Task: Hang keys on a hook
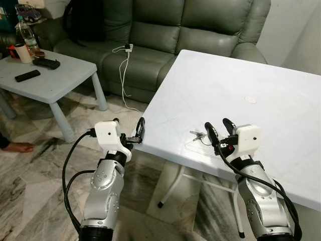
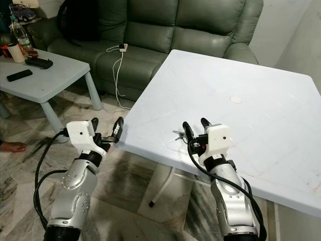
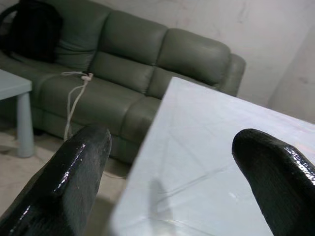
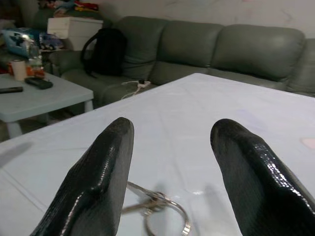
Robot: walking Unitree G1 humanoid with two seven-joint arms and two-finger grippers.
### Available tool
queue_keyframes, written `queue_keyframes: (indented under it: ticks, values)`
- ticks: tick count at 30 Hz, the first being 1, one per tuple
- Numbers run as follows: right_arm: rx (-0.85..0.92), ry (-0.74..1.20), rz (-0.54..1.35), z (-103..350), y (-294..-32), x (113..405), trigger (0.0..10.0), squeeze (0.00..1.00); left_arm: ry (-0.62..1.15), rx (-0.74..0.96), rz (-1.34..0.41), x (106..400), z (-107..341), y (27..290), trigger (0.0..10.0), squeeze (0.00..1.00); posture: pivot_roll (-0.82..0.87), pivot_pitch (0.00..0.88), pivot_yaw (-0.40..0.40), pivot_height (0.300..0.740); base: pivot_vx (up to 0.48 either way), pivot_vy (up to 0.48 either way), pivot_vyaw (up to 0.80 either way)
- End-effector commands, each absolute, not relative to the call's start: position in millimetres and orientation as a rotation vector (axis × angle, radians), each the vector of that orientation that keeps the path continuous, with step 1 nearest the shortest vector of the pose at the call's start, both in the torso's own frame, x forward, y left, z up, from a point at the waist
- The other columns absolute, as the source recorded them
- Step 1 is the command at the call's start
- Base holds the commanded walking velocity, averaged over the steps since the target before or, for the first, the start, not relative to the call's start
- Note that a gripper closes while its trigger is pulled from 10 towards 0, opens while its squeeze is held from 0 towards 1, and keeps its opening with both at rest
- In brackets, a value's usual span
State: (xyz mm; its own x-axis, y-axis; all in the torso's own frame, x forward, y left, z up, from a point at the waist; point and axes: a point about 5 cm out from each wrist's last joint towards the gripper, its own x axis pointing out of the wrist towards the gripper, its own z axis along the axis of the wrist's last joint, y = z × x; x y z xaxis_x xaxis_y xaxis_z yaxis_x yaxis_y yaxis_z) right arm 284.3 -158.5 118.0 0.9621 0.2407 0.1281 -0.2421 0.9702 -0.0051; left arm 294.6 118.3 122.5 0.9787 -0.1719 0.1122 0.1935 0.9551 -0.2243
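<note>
Two silver arms reach forward, elbows bent. The left gripper [image 1: 131,131] hovers at the table's near-left corner, its black fingers [image 3: 74,177] spread apart. The right gripper [image 1: 218,129] sits low over the table's near edge, fingers [image 4: 98,182] parted and pointing forward.

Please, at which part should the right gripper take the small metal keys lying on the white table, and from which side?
Probably from above: the small metal keys on their ring lie flat on the white plastic table, just ahead of the open right gripper. Pinch the bunched keys, not the thin flat ring.
</note>
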Motion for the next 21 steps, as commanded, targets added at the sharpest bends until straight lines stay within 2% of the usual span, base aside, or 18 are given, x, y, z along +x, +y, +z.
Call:
queue_keyframes:
  ticks: [1,21]
  values:
    - [0.015,-0.137,0.24,121.1,-161.0,284.9,10.0,0.0,-0.095,-0.232,-0.194,295.2,124.0,115.5,10.0,0.0,-0.03,0.0,-0.089,0.74,0.266,0.0,0.0]
    - [0.021,-0.137,0.247,119.8,-157.9,284.3,10.0,0.0,-0.094,-0.228,-0.206,295.3,123.8,113.9,10.0,0.0,-0.03,0.0,-0.082,0.74,0.276,0.0,0.0]
